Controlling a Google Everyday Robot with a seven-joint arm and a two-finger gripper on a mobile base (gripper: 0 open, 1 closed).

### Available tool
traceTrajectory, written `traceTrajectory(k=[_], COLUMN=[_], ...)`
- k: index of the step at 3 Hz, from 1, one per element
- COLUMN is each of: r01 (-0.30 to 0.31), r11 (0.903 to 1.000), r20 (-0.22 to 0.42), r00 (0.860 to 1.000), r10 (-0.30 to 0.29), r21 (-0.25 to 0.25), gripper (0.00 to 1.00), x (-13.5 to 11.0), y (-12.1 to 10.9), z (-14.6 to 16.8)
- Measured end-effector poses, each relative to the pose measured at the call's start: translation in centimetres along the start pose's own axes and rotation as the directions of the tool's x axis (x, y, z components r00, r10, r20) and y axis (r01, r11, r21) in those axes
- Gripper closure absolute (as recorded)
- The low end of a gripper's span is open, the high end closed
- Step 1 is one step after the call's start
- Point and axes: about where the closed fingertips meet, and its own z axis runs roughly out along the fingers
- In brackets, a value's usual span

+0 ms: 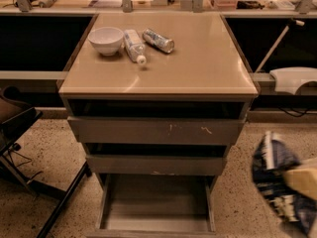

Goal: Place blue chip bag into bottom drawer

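Observation:
The blue chip bag [275, 175], crumpled dark-blue foil with white markings, hangs in the air at the lower right, to the right of the cabinet. My gripper [303, 181] shows as a pale finger at the right edge, closed on the bag's right side. The bottom drawer [156, 207] is pulled open at the foot of the cabinet, a shallow grey tray with a bare floor. The bag is right of the drawer and above its level.
On the tan cabinet top [198, 58] stand a white bowl [106, 38], a white tube [134, 45] and a silver can [158, 39]. Two upper drawers [158, 130] are slightly open. A dark chair frame [20, 133] stands at the left, a white object [294, 78] at the right.

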Motion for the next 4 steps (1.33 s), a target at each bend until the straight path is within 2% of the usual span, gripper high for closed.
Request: traceTrajectory(k=[1, 2, 3, 4], r01=[0.032, 0.032, 0.022, 0.03], r11=[0.9992, 0.9992, 0.999, 0.9866], r20=[-0.015, -0.015, -0.011, -0.116], r00=[0.999, 0.999, 1.0, 0.992], r10=[-0.032, -0.032, -0.022, -0.049], r21=[-0.024, -0.024, -0.039, -0.161], gripper=[1.0, 1.0, 1.0, 1.0], x=[0.5, 0.5, 1.5, 5.8], y=[2.2, 2.2, 3.0, 7.8], z=[3.9, 3.9, 7.5, 18.9])
